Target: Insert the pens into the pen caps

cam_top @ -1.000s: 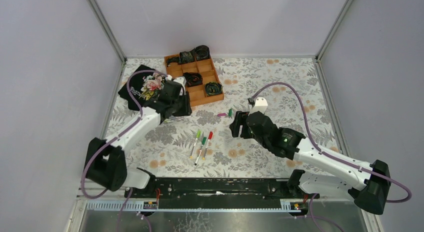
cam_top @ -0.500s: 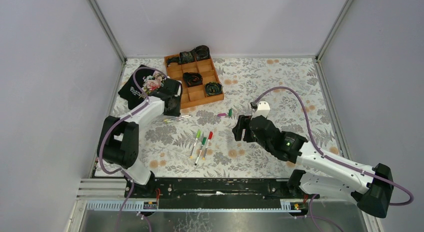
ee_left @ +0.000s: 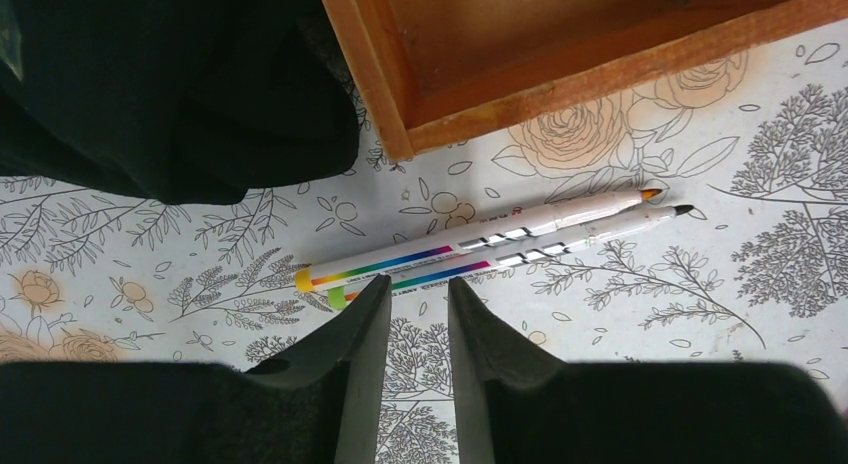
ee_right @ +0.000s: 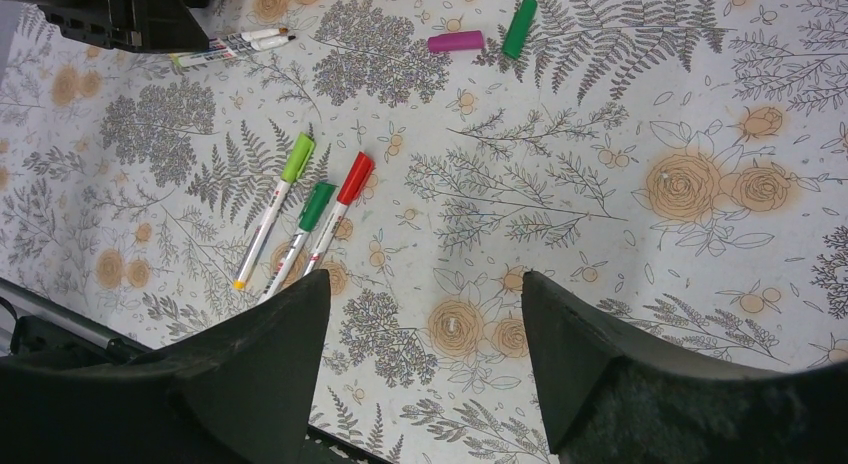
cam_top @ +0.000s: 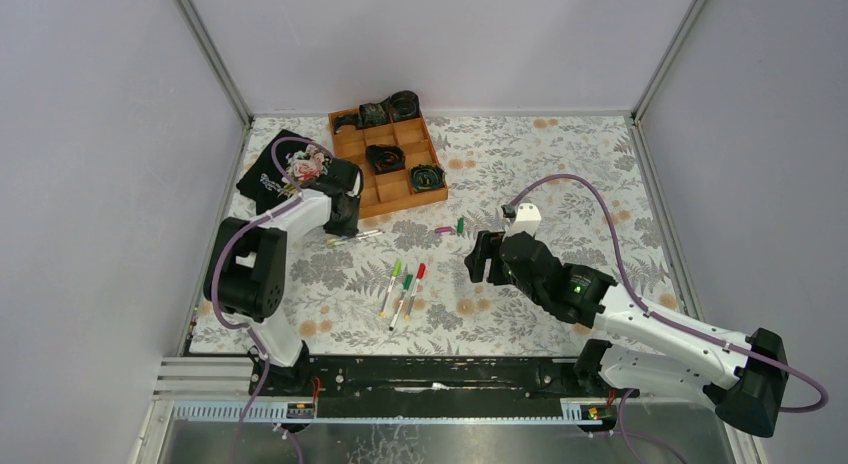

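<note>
Left gripper [ee_left: 415,294]: jaws drawn to a slim gap, nothing between them; tips low by the pens' coloured ends, contact unclear
Bare pens [ee_left: 500,234]: two, side by side, touching; just off the tray's corner; orange and black nibs
Tray [ee_left: 600,74]: wooden; black cloth [ee_left: 170,84] beside it
Right gripper [ee_right: 425,284]: spread wide, empty, above the table
Capped pens [ee_right: 318,209]: three, mid-table; lime, green, red caps
Caps: magenta cap [ee_right: 455,41] and green cap [ee_right: 519,27], loose, close together, beyond the right gripper
</note>
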Tool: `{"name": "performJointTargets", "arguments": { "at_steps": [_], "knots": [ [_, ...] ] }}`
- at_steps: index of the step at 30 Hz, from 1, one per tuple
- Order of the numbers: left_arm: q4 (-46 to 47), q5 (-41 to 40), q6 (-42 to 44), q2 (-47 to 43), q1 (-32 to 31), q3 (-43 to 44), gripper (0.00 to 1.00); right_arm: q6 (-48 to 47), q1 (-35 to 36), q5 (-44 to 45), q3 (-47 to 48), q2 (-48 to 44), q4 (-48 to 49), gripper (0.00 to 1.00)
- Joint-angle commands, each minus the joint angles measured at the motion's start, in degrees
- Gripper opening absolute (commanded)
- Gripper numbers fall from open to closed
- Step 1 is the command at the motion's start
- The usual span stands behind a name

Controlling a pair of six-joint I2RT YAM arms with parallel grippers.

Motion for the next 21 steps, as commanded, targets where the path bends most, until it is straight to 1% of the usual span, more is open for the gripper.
{"name": "performJointTargets", "arguments": {
  "at_steps": [1,12,18,21],
  "knots": [
    [2.62,0.65,1.60,1.09,0.72,1.74,0.26,0.27,-0.51,0.93,0.11,-0.13,2.86,0.76],
    [3.18,1.03,2.15,3.35,1.64,2.41,0.25,0.44,-0.76,0.45,0.10,0.56,2.92,0.76],
    [3.46,2.93,2.49,3.96,1.78,2.58,0.25,0.69,-0.86,0.15,-0.39,0.50,2.92,0.76],
    [4.65,4.74,2.79,2.85,1.82,1.83,0.25,1.01,-0.84,0.07,-0.69,0.39,2.81,0.76]
  ]
}}
